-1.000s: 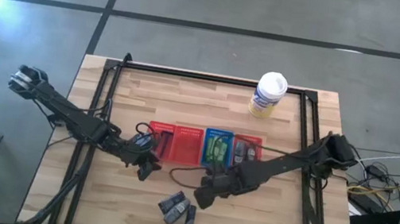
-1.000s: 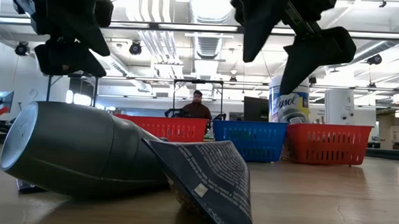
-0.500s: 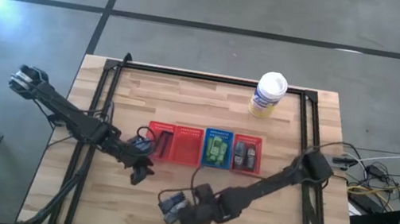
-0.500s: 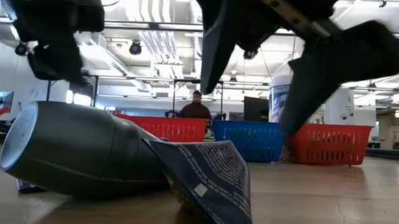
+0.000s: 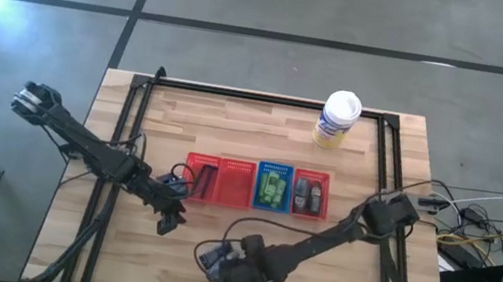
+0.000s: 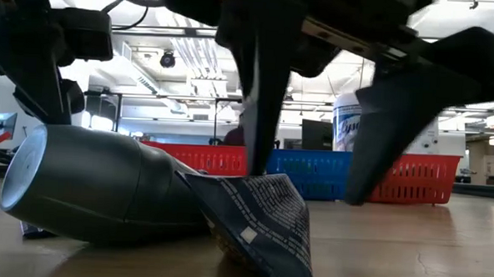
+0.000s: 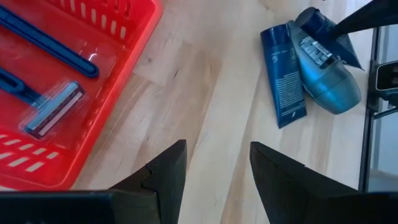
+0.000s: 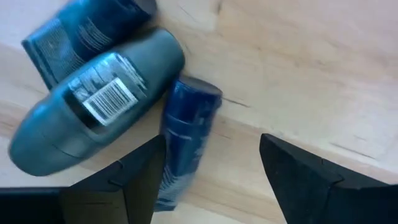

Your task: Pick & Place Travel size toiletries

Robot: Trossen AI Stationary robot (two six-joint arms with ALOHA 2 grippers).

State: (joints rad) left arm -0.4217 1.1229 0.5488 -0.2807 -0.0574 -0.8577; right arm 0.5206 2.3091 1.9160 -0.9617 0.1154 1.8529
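Three toiletries lie in a cluster on the wood near the table's front edge: a grey oval tube [image 8: 93, 106] on its side, a dark blue tube [image 8: 186, 137] against it, and another dark blue tube [image 8: 87, 31]. My right gripper [image 8: 211, 180] stands open right over them, pointing down, with the nearer blue tube [image 6: 260, 214] just inside one finger. My left gripper [image 5: 165, 224] hangs open over bare wood beside the leftmost red basket [image 7: 93, 93], which holds razors [image 7: 53, 109]. The blue basket [image 5: 273, 185] holds green bottles. My right gripper comes down from above with one finger [image 6: 260, 114] ending at the blue tube's flat crimped end [image 6: 253, 185]. I cannot tell whether it touches the tube. All three toiletries lie on the table.
Four mesh baskets stand in a row at mid-table, among them a red one [image 5: 310, 193] with dark items. A white tub with a yellow label [image 5: 338, 119] stands at the far edge. A black frame [image 5: 268, 98] runs around the tabletop.
My right gripper has swung from beside the baskets toward the table's near edge and left, sinking and rolling, and now stands over the cluster of toiletries. My left gripper has sunk a little. The toiletries have kept their places.
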